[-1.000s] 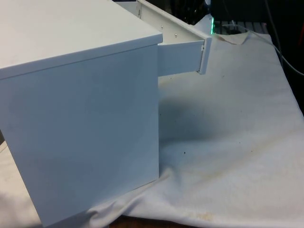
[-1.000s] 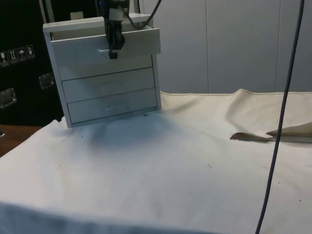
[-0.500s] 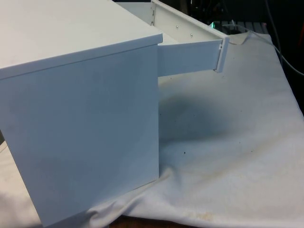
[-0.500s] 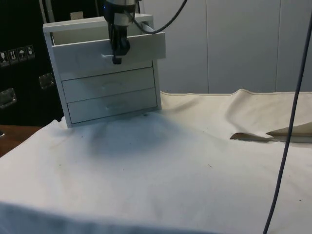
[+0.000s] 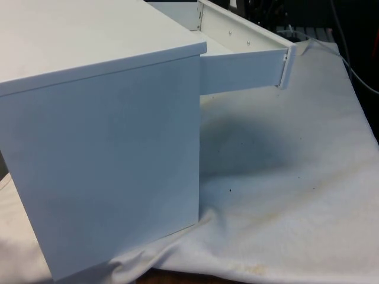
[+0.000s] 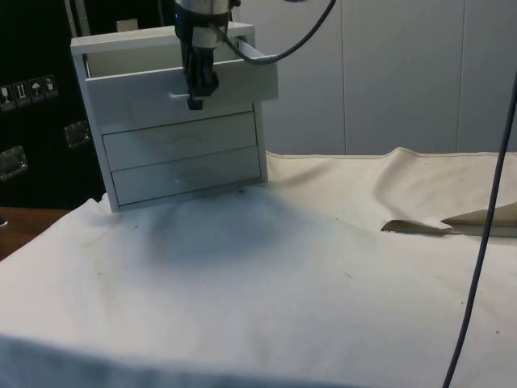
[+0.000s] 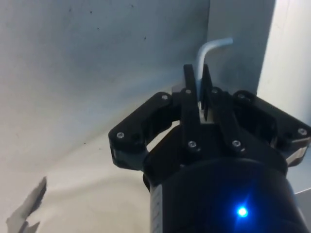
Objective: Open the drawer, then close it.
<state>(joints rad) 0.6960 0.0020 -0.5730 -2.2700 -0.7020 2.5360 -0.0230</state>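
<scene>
We see the gripper pinching the top drawer's handle, the drawer pulled out toward it from the chest.

Light was even and cool, falling from above. The chest of drawers threw a soft dark shadow on the white cloth toward three o'clock in the front view and toward six o'clock in the side view. The cloth looked grainy. The gripper was dim against bright surfaces.
</scene>
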